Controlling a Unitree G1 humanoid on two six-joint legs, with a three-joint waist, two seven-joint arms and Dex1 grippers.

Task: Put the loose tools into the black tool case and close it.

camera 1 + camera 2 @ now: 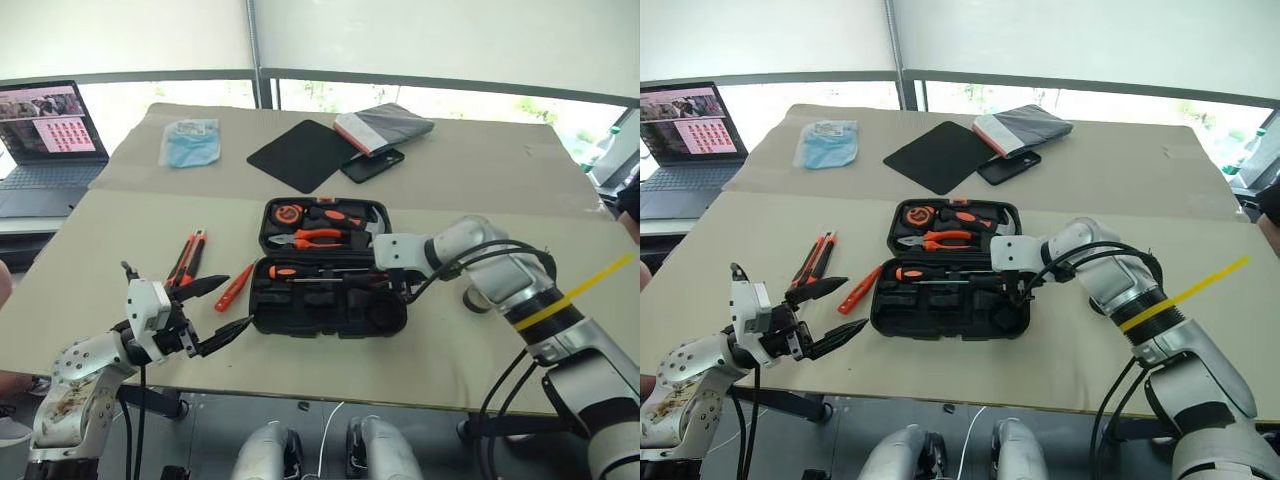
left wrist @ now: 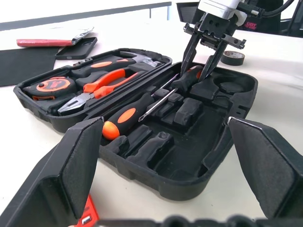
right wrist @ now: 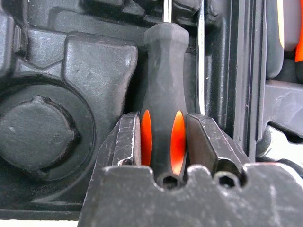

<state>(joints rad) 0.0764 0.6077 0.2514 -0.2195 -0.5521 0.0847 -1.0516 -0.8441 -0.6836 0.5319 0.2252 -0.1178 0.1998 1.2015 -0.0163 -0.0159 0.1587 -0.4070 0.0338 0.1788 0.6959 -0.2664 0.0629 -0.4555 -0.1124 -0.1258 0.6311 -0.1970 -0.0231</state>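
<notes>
Beige and wide, the surface (image 1: 500,180) sits under a bright window, with a laptop (image 1: 45,135) off at the robot's left and a flat black mat (image 1: 300,155) and phone (image 1: 372,165) near the far edge. At its middle the black tool case (image 1: 330,310) lies open, lid flat behind the base. The lid half already carries a tape measure (image 2: 52,86), the orange-handled pliers (image 1: 312,238) and a hammer (image 2: 139,56).

The right claw (image 2: 201,64) points down into the base half, its two fingers closed on the handle of a black-and-orange screwdriver (image 3: 163,94), which lies along a recess close to the hinge. A second black-and-orange screwdriver (image 2: 130,113) already rests in the slot alongside it, shaft toward the first.

The left claw (image 1: 218,310) hovers just beside the case's left end, fingers spread wide and holding nothing.

By my reading the task is roughly halfway done. One screwdriver is seated and another is being set down but not yet released. Left on the surface to the case's left are the slim all-orange screwdriver (image 1: 234,287) and the orange-and-black utility knife (image 1: 187,258); the small grey tape roll (image 2: 233,57) lies beyond the case on the robot's right. Those three need stowing, then the lid must be folded over and latched.
</notes>
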